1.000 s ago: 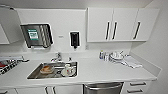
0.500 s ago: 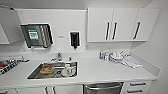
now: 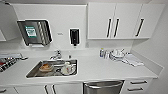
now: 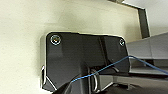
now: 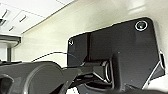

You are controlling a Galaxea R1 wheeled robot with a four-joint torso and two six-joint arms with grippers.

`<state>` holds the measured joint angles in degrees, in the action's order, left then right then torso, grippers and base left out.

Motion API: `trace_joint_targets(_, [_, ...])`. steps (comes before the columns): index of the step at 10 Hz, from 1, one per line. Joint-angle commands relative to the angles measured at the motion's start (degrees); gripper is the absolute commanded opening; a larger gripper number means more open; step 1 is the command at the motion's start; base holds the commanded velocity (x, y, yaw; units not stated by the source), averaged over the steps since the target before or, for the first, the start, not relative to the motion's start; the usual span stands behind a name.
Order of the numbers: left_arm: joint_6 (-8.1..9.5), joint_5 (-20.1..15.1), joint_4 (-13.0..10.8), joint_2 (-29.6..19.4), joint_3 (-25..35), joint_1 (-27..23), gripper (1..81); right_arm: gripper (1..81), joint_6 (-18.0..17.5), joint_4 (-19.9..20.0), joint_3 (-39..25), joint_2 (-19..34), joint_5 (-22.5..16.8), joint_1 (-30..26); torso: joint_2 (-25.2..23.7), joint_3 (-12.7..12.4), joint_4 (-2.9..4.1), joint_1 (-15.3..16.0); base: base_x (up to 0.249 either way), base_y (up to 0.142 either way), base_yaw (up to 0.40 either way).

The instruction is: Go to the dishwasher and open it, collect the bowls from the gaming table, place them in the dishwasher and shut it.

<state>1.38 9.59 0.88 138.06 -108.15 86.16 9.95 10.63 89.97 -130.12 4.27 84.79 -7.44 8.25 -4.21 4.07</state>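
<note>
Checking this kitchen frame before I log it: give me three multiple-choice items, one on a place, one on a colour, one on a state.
1. Where is the dishwasher?
A. under the counter, right of the sink
B. beside the wall cabinets
C. left of the sink

2. What colour is the soap dispenser on the wall?
A. white
B. black
C. red

3. The dishwasher door is
A. fully lowered
B. removed
C. shut

Answers: 1 A, its steel front sits below the countertop, right of the sink. 2 B, it shows dark against the white wall. 3 C, the front stands upright under the counter edge.
</note>
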Motion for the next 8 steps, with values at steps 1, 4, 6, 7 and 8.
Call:
trace_joint_targets(1, [0.03,1.5,-0.4,-9.8,9.3,-2.4,81.1,81.1,-0.3,0.5,-17.0,15.7,-3.3,-7.7,-5.5,5.2,0.00,3.5,0.000,0.000,0.000])
trace_joint_targets(4, [0.12,1.7,-0.3,-16.9,18.2,-4.2,81.1,81.1,-0.5,0.9,-21.6,19.8,-3.3,-12.3,-10.8,4.5,0.00,7.0,0.000,0.000,0.000])
trace_joint_targets(6, [0.12,1.7,-0.5,-22.1,24.7,-5.9,81.1,81.1,-2.4,0.9,-21.7,19.8,-3.3,-13.8,-14.2,5.3,0.00,9.1,0.000,0.000,0.000])
trace_joint_targets(7, [0.12,1.7,-0.7,-24.1,27.4,-6.6,81.1,81.1,-2.9,0.9,-21.9,20.3,-3.3,-14.2,-16.3,5.3,0.00,10.5,0.000,0.000,0.000])
trace_joint_targets(8, [0.12,1.7,-0.7,-24.9,28.7,-7.0,81.1,81.1,-2.9,1.0,-22.3,20.7,-3.3,-14.7,-18.1,5.4,0.00,11.6,0.000,0.000,0.000])
